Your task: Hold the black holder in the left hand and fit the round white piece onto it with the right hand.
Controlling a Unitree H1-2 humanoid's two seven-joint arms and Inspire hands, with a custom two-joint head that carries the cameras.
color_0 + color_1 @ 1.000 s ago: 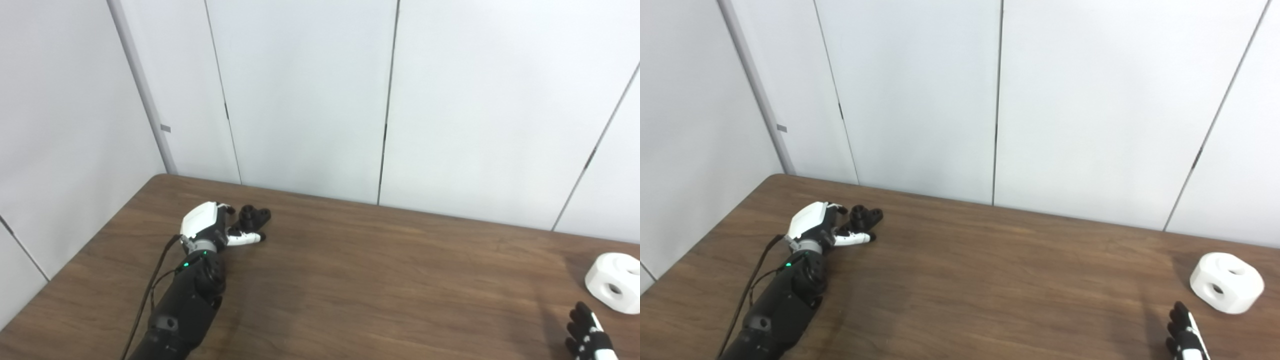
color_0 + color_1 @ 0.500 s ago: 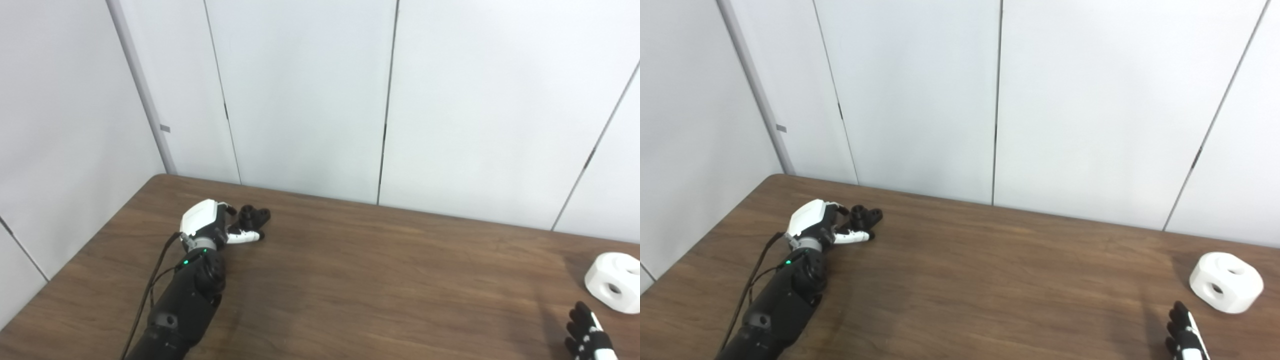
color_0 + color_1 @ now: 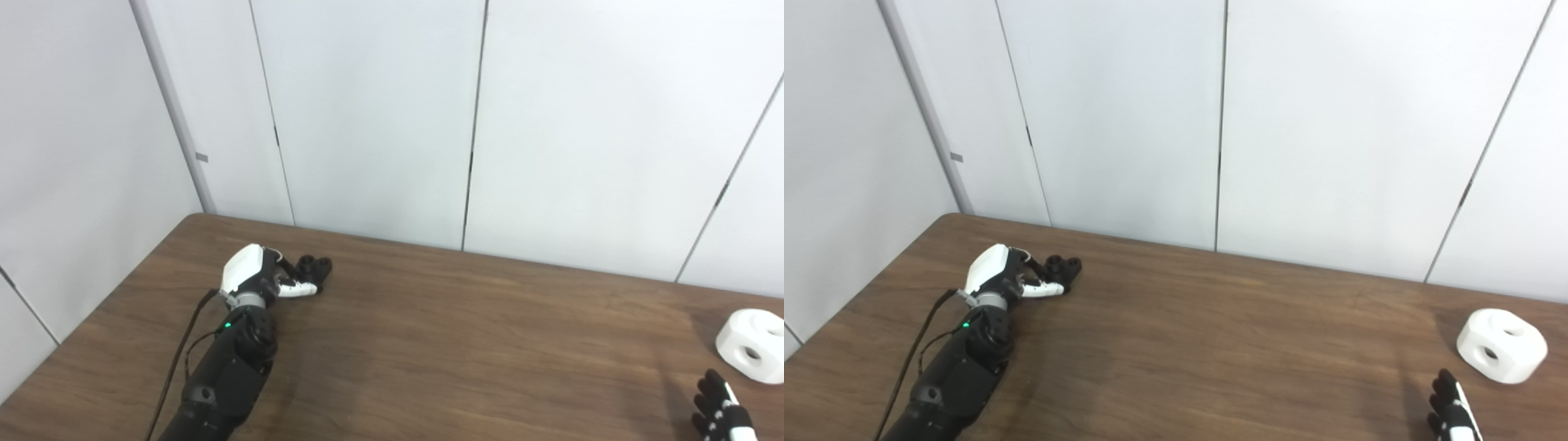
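The table is a dark wood-grain top whose far edge runs along a wall of pale panels, and its left edge slants down toward the picture's lower left, meeting the far edge at a rounded corner. Near that corner lies the one black holder, a small knobbed piece resting on the table a little in from the far edge. The left hand is on it: its fingers curl over the holder's near side and the white-tipped thumb lies along the front of it, touching, so the hand looks closed on the holder, though the piece still sits on the wood. The black forearm runs back from there to the bottom edge, with a thin cable hanging beside it. The one round white piece sits far off at the right end of the table, close to the right frame edge in the left eye view, with holes in its faces. The right hand shows only as fingertips at the bottom right, just short of the white piece and not touching it; whether it is spread or curled I cannot tell. Between the two hands the whole middle of the table lies bare, a wide stretch of open wood.
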